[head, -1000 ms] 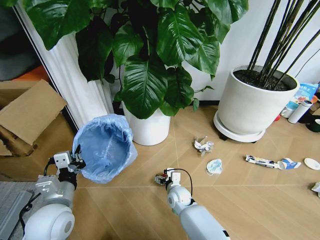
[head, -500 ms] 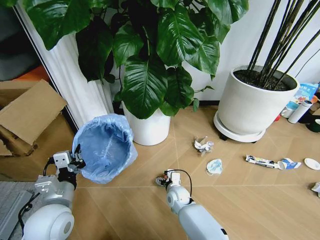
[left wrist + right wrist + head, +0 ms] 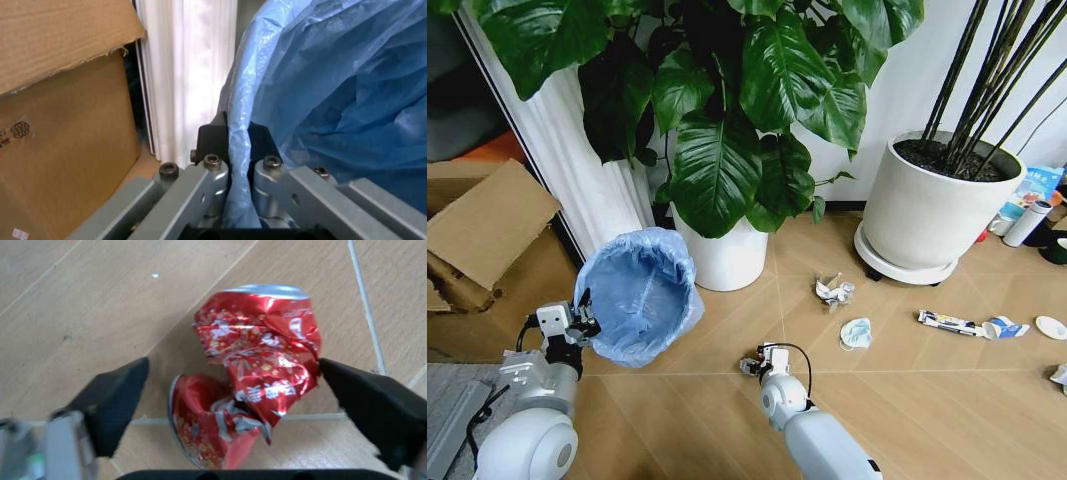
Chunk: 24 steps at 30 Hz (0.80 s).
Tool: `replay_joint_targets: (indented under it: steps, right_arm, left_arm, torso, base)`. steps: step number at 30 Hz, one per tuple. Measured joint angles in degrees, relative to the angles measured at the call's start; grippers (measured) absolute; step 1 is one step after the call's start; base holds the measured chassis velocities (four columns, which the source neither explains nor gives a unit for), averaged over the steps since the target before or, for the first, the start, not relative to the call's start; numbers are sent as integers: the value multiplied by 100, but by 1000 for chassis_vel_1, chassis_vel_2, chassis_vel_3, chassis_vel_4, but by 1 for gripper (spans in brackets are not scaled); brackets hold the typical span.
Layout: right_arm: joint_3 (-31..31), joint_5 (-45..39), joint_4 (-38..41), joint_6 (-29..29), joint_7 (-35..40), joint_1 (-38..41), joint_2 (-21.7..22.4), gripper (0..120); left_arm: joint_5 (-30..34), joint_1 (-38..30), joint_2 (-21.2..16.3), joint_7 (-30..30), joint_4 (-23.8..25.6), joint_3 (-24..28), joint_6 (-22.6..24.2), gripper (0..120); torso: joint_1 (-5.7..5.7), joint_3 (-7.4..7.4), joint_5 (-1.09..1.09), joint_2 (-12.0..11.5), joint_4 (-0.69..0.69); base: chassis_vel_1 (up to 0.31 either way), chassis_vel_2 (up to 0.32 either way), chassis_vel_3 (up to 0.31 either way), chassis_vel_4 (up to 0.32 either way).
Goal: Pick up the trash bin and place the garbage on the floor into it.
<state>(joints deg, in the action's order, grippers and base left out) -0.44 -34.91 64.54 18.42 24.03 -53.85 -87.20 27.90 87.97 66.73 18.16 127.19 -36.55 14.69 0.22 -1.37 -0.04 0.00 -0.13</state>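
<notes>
Between my right gripper's [image 3: 233, 405] spread fingers lies the crushed red can [image 3: 250, 372] on the floor, long axis running 7 to 1 o'clock, ungrasped. My left gripper [image 3: 230, 150], at 9 o'clock, pinches the trash bin's [image 3: 639, 293] rim.

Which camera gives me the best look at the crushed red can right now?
The right wrist view: the crushed red metal can lies on the wooden floor between the open fingers of the right tool. In the head view that tool hides the can. The left wrist view faces the trash bin's blue bag.
</notes>
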Motion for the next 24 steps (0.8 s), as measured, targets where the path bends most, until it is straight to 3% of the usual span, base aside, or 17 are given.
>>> replay_joint_targets:
  steps: [3,13,16,24]
  right_arm:
    - [0,68,-30,-62,-12,-20,-5,76]
    - [-3,158,-35,-126,-30,-46,3,55]
    - [-13,245,-7,-156,-51,-61,18,43]
    - [10,369,177,-177,-97,-101,115,43]
  left_arm:
    - [-12,5,10,-6,-6,19,-2,0]
    - [-11,3,-24,-7,6,20,-3,0]
    - [-11,11,-18,-7,27,17,-9,0]
    - [-1,31,-29,6,82,-12,-9,0]
  torso:
    - [0,0,0,0,0]
    - [0,1,0,1,0]
    - [0,1,0,1,0]
    - [0,-1,1,1,1]
  base:
    - [0,0,0,0]
    - [0,0,0,0]
    - [0,0,0,0]
    - [0,0,0,0]
